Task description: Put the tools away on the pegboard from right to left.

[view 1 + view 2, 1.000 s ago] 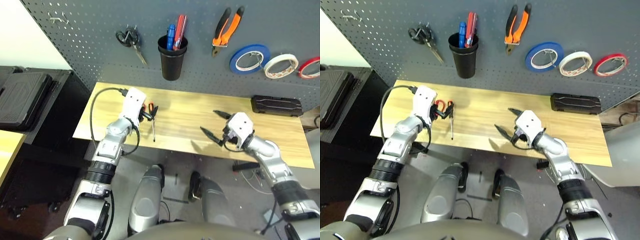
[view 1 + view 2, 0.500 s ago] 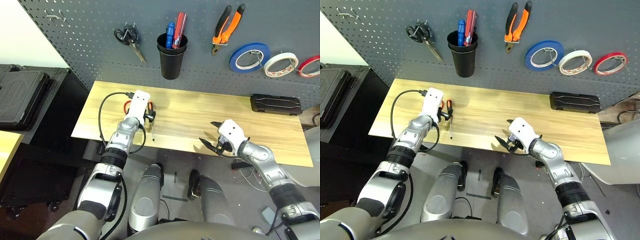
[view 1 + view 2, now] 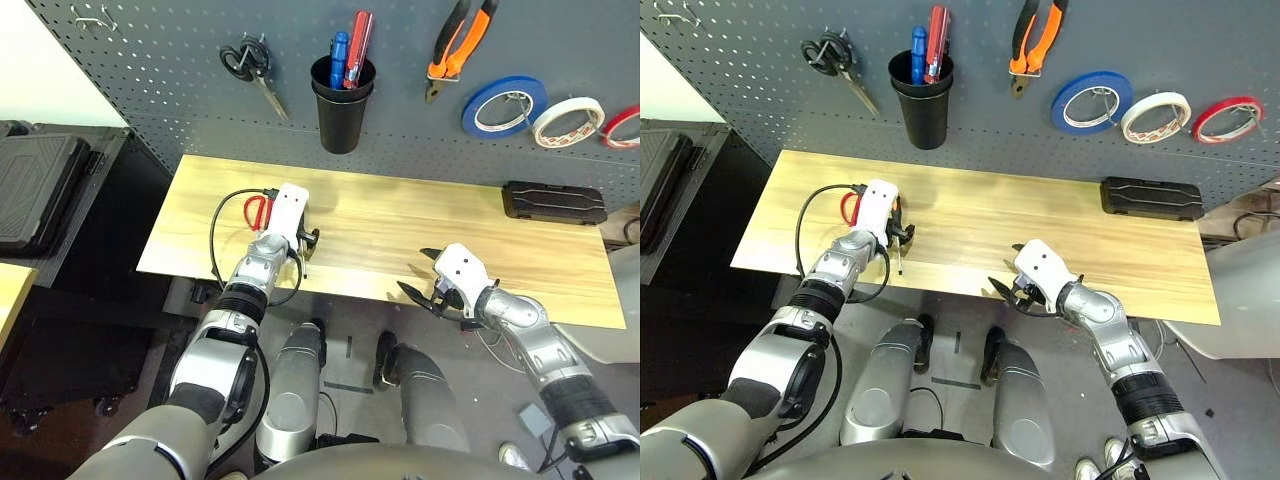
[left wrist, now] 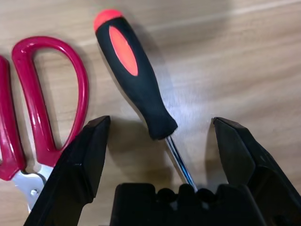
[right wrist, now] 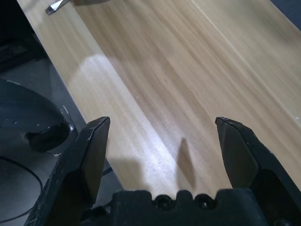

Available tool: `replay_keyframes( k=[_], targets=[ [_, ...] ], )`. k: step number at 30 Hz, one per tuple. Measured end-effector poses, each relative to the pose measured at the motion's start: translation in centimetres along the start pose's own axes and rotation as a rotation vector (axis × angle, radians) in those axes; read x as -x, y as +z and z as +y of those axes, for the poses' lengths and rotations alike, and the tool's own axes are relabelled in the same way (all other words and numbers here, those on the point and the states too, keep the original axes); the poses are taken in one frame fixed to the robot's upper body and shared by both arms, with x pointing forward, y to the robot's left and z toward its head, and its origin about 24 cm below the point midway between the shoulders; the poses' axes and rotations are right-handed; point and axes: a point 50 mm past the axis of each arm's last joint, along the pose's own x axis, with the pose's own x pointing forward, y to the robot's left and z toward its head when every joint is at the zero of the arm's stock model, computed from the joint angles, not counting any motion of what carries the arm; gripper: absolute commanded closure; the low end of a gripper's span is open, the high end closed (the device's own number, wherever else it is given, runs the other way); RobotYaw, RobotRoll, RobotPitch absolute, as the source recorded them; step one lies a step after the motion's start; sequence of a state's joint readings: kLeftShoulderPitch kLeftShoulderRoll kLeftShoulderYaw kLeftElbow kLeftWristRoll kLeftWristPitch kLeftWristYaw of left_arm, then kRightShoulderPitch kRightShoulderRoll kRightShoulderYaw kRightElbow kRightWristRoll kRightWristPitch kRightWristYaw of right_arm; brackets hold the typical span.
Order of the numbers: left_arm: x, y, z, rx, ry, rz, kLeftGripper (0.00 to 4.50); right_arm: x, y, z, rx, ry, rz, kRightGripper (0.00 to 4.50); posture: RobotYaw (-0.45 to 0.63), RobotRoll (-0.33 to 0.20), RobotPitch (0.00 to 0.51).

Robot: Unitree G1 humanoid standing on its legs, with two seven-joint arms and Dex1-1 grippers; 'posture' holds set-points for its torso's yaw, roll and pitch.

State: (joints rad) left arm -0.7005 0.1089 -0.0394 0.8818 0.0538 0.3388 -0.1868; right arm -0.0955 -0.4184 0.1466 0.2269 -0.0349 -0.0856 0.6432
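Black-and-orange handled slim screwdriver [image 4: 136, 80] lies on the wooden worktop [image 3: 400, 230]. Left tool [image 4: 160, 141] has dropped lower, fingers spread wide around its handle, holding nothing yet. Red-handled scissors [image 4: 33, 113] wait just beside it.

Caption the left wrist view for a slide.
Open left end effector straddles the screwdriver on the table, red-handled scissors alongside.
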Motion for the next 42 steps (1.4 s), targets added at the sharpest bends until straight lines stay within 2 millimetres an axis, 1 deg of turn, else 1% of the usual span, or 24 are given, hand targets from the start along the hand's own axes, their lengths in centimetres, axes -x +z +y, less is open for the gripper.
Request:
replay_keyframes(
  k=[4, 8, 9, 11, 13, 16, 19, 20, 27, 29, 31, 33, 36, 39, 42],
  targets=[
    [-0.2, 0.4, 0.2, 0.016, 0.01, 0.011, 0.0, 0.1, 0.4, 0.0, 0.004, -0.002, -0.008, 0.04, 0.18, 0.0, 0.336],
    [-0.5, 0.7, 0.0, 0.041, 0.001, 0.007, 0.0, 0.3, 0.2, 0.0, 0.001, -0.003, -0.003, 0.04, 0.18, 0.0, 0.335],
    [-0.5, 0.7, 0.0, 0.045, -0.001, 0.006, 0.18, 0.4, 0.2, 0.1, -0.004, -0.002, -0.005, 0.01, 0.17, 0.0, 0.334],
    [-0.6, 0.7, -0.1, 0.053, -0.002, 0.009, 0.64, 0.5, 0.3, 0.2, -0.014, 0.002, -0.017, 0.0, 0.17, 0.0, 0.334],
    [-0.7, 0.9, 0.0, 0.058, -0.003, 0.006, 1.34, 0.5, 0.7, 0.2, -0.018, 0.008, -0.036, 0.0, 0.17, 0.0, 0.333],
    [-0.7, 0.8, -0.2, 0.059, -0.007, 0.006, 2.6, 0.5, 0.9, 0.3, -0.029, 0.024, -0.061, 0.0, 0.18, 0.0, 0.331],
    [-0.7, 0.7, -0.3, 0.06, -0.011, 0.006, 3.74, 0.5, 1.0, 0.3, -0.034, 0.035, -0.068, 0.0, 0.18, 0.0, 0.329],
    [-0.7, 0.7, -0.3, 0.06, -0.011, 0.005, 3.91, 0.5, 1.0, 0.3, -0.035, 0.036, -0.07, 0.0, 0.19, 0.0, 0.328],
    [-0.5, 0.4, -0.2, 0.069, -0.005, -0.028, 3.91, 0.2, 1.8, 0.0, -0.006, 0.056, -0.134, 0.0, 0.22, 0.0, 0.315],
    [-0.3, 0.2, -0.3, 0.089, -0.007, -0.051, 3.91, 0.1, 2.1, 0.0, 0.002, 0.064, -0.168, 0.0, 0.23, 0.0, 0.31],
    [0.0, 0.1, -0.8, 0.148, -0.019, -0.097, 3.91, 0.1, 2.0, -0.2, 0.0, 0.07, -0.19, 0.0, 0.24, 0.0, 0.305],
    [0.7, 0.3, -1.3, 0.244, -0.016, -0.155, 3.91, 0.0, 1.8, -0.4, -0.006, 0.074, -0.194, 0.0, 0.26, 0.0, 0.301],
    [1.9, 1.0, -1.4, 0.326, 0.017, -0.217, 3.91, 0.0, 1.7, -0.9, -0.002, 0.073, -0.198, 0.0, 0.28, 0.0, 0.293],
    [3.4, 1.8, -0.8, 0.392, 0.069, -0.279, 3.91, -0.2, 1.6, -1.3, 0.003, 0.077, -0.205, 0.0, 0.31, 0.0, 0.286],
    [4.9, 2.6, 0.0, 0.414, 0.135, -0.346, 3.91, -0.5, 1.6, -1.6, 0.008, 0.084, -0.216, 0.0, 0.34, 0.0, 0.276]
  ],
)
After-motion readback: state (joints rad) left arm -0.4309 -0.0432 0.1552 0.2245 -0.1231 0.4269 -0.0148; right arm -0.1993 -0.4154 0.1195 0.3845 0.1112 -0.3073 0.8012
